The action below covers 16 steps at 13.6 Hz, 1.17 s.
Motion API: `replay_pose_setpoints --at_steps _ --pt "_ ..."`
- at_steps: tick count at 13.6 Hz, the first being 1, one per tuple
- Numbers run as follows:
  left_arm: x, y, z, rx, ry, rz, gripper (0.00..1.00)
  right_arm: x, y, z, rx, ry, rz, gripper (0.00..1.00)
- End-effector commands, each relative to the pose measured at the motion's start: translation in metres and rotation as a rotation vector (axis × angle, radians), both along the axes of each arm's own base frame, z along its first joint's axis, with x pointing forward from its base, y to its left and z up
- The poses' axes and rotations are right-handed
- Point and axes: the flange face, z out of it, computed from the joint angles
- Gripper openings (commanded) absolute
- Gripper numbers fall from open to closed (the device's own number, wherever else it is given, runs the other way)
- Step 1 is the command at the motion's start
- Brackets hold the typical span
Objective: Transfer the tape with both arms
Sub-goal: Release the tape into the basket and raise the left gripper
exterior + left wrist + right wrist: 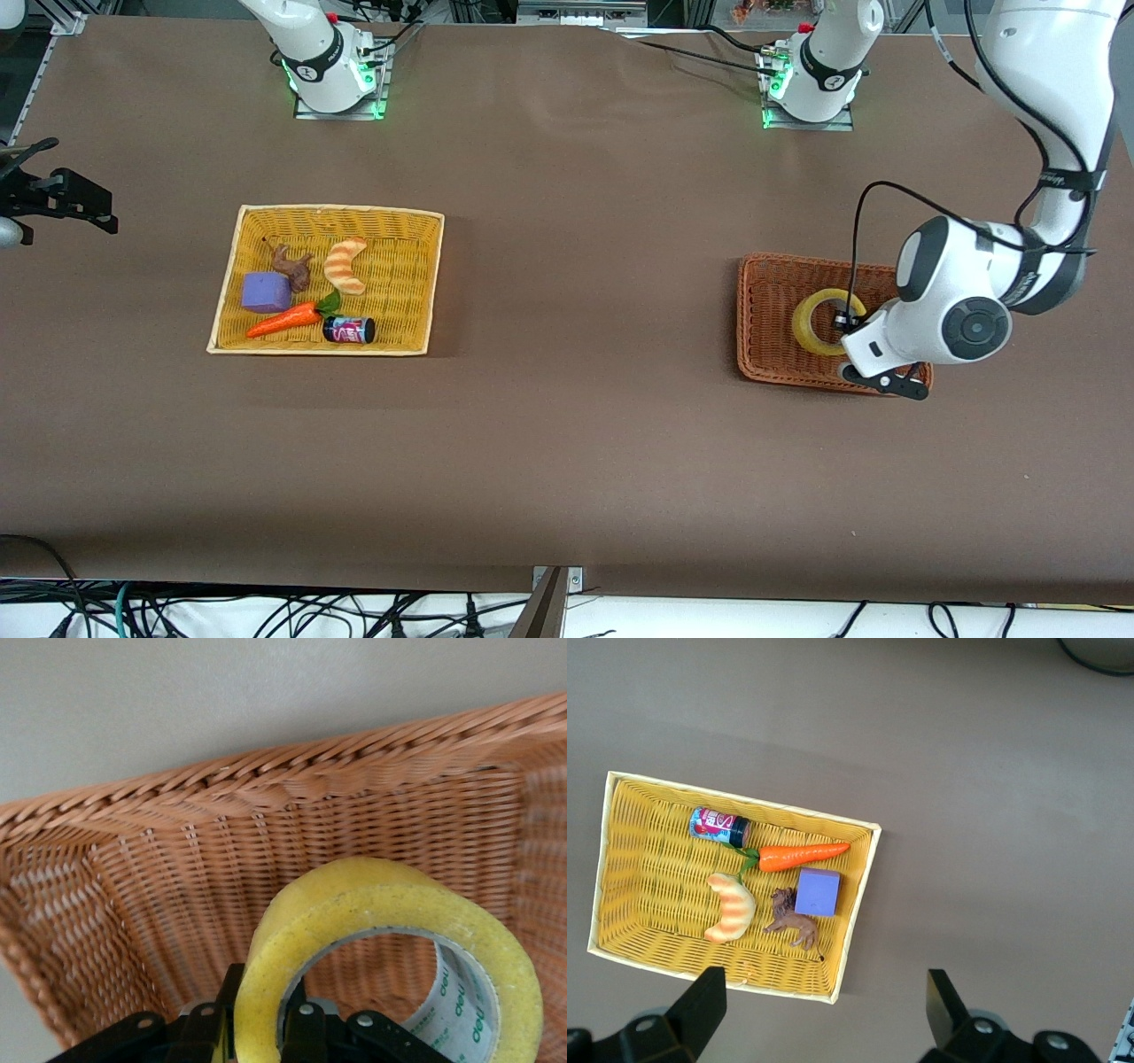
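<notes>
Tape [390, 930] is where it's all happening, but going from the right arm's end of the table first: the right gripper [824, 1005] is hung above the table just by the yellow basket [855, 904], fingers [700, 1005] spread wide with nothing between them, and that arm can be counted as waiting. The croissant [731, 908], carrot [802, 855], purple block [818, 892], little brown animal [793, 923] and small can [719, 826] are all seen in that basket, ahead of the open fingertips.

At the left arm's end, the left gripper [261, 1023] is just above the brown basket [177, 868], and its fingers [306, 1028] are clamped on the wall of the roll, one outside the ring and one inside the core. The roll is held roughly flat between them.

Letting go looks like the step in hand. It'd be best done with the roll well within the basket rim, and slowly, since only one narrow bit of the ring is pinched and the rest could swing. For the release, the free side of the ring should be kept over the brown basket so it can land there.

Hard to tell: whether the roll's low edge is below the basket rim. In the front view the fingertips are covered by the left arm's wrist
</notes>
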Motion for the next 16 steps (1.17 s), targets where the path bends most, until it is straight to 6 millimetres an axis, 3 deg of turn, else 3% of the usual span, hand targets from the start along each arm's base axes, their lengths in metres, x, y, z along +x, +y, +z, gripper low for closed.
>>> replay_pose_setpoints --at_steps 1,2,3,5,8,10,12,13,14,16 --pt "-0.009 0.004 -0.004 0.016 -0.026 -0.052 0.36 0.002 0.002 0.004 0.015 -0.008 -0.008 1.0" --pt "-0.007 0.002 0.0 0.015 -0.033 -0.054 0.76 0.002 0.002 0.004 0.015 -0.008 -0.008 1.0" --pt "-0.005 -0.002 0.009 0.017 -0.043 -0.059 1.0 0.002 0.002 0.004 0.015 -0.008 -0.008 1.0" --pt "0.001 -0.012 0.06 0.028 -0.085 -0.052 1.0 0.002 0.002 0.004 0.015 -0.006 -0.008 1.0" --pt "0.01 -0.033 0.165 0.048 -0.131 -0.052 1.0 0.002 0.003 0.005 0.015 -0.009 -0.006 1.0" --pt "0.014 -0.03 0.24 0.058 -0.164 -0.026 1.0 0.002 0.003 0.004 0.015 -0.008 -0.006 1.0" --pt "0.013 -0.008 0.312 -0.039 -0.199 0.057 1.0 0.002 0.003 0.004 0.015 -0.008 -0.006 1.0" --pt "0.006 0.003 0.336 -0.082 -0.231 0.098 1.0 0.002 0.003 0.004 0.015 -0.008 -0.005 1.0" --pt "0.003 0.017 0.346 -0.076 -0.254 0.132 1.0 0.002 0.003 0.004 0.015 -0.008 -0.005 1.0" --pt "-0.021 0.021 0.353 -0.04 -0.273 0.167 1.0 0.002 0.003 0.004 0.015 -0.008 -0.006 1.0"
